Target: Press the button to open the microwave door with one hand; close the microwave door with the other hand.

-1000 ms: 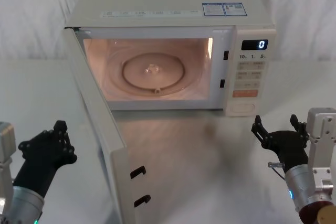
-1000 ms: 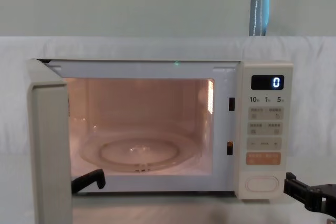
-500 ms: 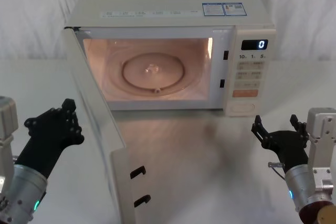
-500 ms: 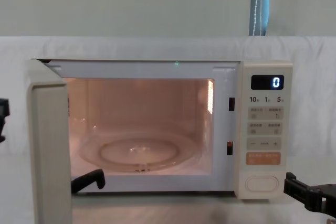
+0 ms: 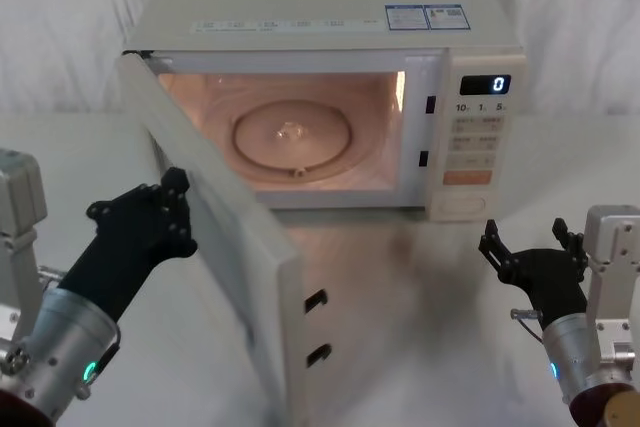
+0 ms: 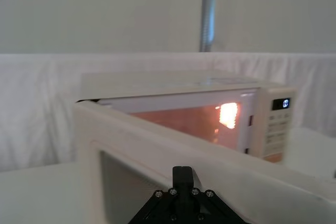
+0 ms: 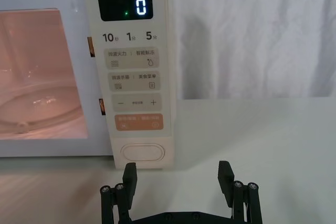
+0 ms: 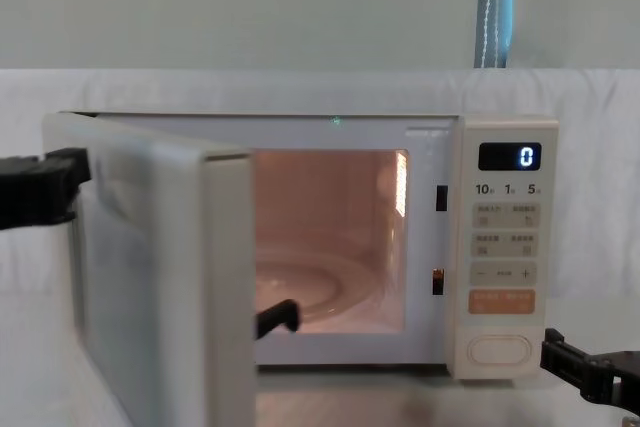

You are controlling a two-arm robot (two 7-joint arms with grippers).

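Cream all over, the microwave (image 5: 330,87) sits at the back of the white-draped table (image 5: 420,287), its cavity lit orange-pink with the glass turntable (image 5: 295,135) lying flat inside. The microwave door (image 5: 215,237) stands partly open, hinged at my left and angled out toward me, so that in the chest view it covers the left part of the cavity. Its two black latch hooks (image 5: 318,327) stick out from the free edge.

My left gripper (image 5: 150,222) is against the outer face of that door, fingertips at the panel on the side away from the cavity; in the left wrist view the door's top edge (image 6: 199,145) runs just past the black finger (image 6: 182,179). I cannot tell from these views whether its fingers are apart or together.

My right gripper (image 5: 532,252) rests low over the table in front of the control panel (image 7: 131,66), well short of it, its two fingers spread apart and holding nothing. Straight ahead of it is the button (image 7: 142,152), the plain pill-shaped key at the bottom of the panel, with the orange key (image 7: 137,121) just above and the display (image 7: 126,7) showing 0 at the top. White cloth (image 7: 252,35) hangs behind the oven.
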